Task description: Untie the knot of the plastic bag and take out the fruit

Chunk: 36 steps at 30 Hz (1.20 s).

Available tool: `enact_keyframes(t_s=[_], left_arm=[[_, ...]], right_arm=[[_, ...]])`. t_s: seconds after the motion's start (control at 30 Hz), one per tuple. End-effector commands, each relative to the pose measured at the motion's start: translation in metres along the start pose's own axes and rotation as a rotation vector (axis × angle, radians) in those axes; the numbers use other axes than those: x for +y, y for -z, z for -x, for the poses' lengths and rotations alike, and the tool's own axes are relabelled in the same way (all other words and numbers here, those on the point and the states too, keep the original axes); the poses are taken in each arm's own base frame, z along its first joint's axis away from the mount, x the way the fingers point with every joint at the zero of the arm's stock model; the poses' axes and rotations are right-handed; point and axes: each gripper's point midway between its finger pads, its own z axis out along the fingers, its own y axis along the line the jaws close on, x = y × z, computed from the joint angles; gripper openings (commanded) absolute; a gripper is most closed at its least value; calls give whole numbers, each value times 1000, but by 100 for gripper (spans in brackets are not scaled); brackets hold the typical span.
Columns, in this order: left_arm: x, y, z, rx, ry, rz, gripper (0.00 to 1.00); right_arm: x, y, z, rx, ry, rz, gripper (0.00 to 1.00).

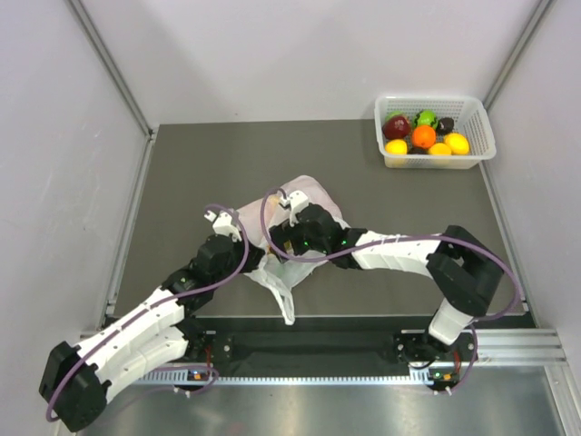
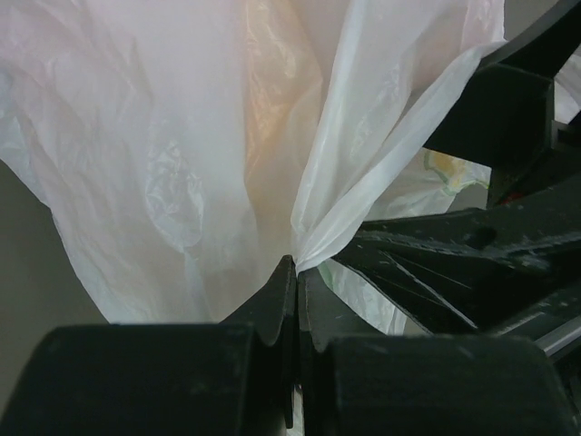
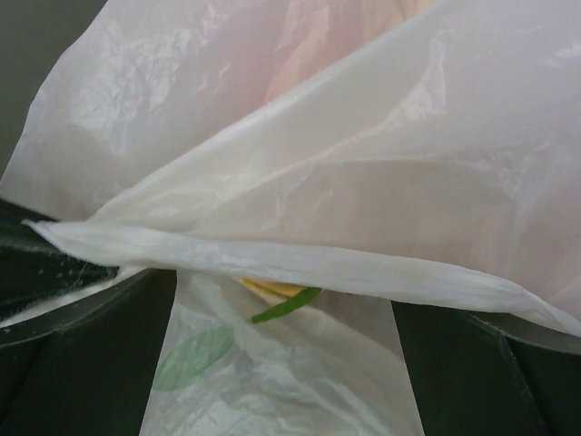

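Between the two claws, on the dark worktop (image 1: 191,173), lies the plastic bag (image 1: 310,194). Only the overhead view takes in its whole shape: a crumpled body on the far side of the claws and a thin twisted tail (image 1: 285,304) trailing past them toward the arm bases. Its long axis runs far to near, with the tail end pointing at the near edge. The left claw (image 1: 245,243) meets the bag from the left and the right claw (image 1: 278,243) from the right, the two close together.

The left wrist camera shows what the overhead one cannot. The left claw's fingers (image 2: 272,304) are pressed together with no gap, pinching a gathered fold of film that fans upward from the tips. Just right of that claw stands the dark body of the right arm (image 2: 508,136). A warm orange tint (image 2: 277,109) glows through the film beyond the tips; whether it is fruit or a printed slice I cannot tell.

The right wrist camera shows the right claw's fingers (image 3: 73,363) spread wide with film filling the gap. A rolled band of plastic (image 3: 300,263) lies crosswise over both fingers, and the claw seems to clamp nothing. A green leaf print (image 3: 191,359) shows below the band.

Well beyond the right claw, toward the far right corner, a white basket (image 1: 481,136) holds several fruits, seen only from overhead.
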Motion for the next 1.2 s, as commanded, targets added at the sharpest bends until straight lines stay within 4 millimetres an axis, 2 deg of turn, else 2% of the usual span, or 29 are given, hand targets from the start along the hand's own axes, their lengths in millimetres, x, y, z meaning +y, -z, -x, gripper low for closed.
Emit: enact_keyframes(t_s=[0.0, 0.17, 0.33, 0.43, 0.5, 0.57, 0.6, 0.63, 0.67, 0.7, 0.73, 0.8, 0.83, 0.9, 0.93, 0.97, 1.0, 1.03, 1.07, 1.1, 1.13, 1.17], left_arm=[[-6, -2, 10, -49, 20, -30, 0], [-8, -5, 7, -40, 27, -46, 0], [-14, -8, 4, -36, 35, -78, 0], [-15, -9, 1, -28, 40, -90, 0], [-14, -10, -1, -23, 46, -91, 0], [-13, -10, -1, -24, 45, -90, 0], [-14, -9, 0, -29, 46, -91, 0], [-12, -9, -1, -31, 46, -86, 0], [-12, -9, 0, -33, 44, -85, 0], [-12, -9, 0, -36, 46, -87, 0], [-11, -9, 0, -39, 46, -84, 0], [-12, -9, 1, -42, 46, -87, 0], [-13, -9, 2, -47, 47, -90, 0], [-15, -10, 4, -52, 49, -99, 0], [-17, -10, 6, -56, 48, -104, 0], [-18, -10, 7, -56, 47, -108, 0], [-21, -10, 10, -60, 46, -115, 0], [-24, -10, 12, -64, 45, -124, 0], [-26, -10, 14, -67, 42, -130, 0], [-30, -10, 18, -76, 43, -140, 0], [-31, -11, 20, -79, 39, -139, 0], [-33, -12, 21, -78, 37, -143, 0]], right_arm=[[11, -16, 40, -121, 40, -17, 100], [8, -33, 38, -142, 41, -57, 100], [-4, -51, 32, -153, 7, -127, 100], [-1, -59, 35, -162, -2, -114, 100], [2, -65, 30, -143, -5, -102, 99], [3, -65, 26, -129, -9, -91, 93], [3, -63, 26, -128, -11, -87, 81], [5, -57, 32, -142, -13, -76, 74], [4, -52, 27, -132, -11, -71, 64], [3, -47, 26, -127, -11, -72, 40], [6, -36, 36, -145, -14, -67, 28], [1, -23, 27, -107, -10, -80, 6], [3, -9, 37, -125, -12, -73, 2], [3, 4, 29, -72, -26, -46, 0], [-4, 16, 21, -9, -39, -34, 0], [15, 24, 15, 57, -61, 104, 0], [21, 37, 16, 89, -83, 172, 0], [15, 48, 7, 150, -124, 205, 0], [30, 64, 0, 196, -127, 331, 0], [34, 76, -4, 221, -120, 365, 0], [37, 92, 4, 203, -95, 384, 0], [38, 107, -4, 241, -60, 405, 0]])
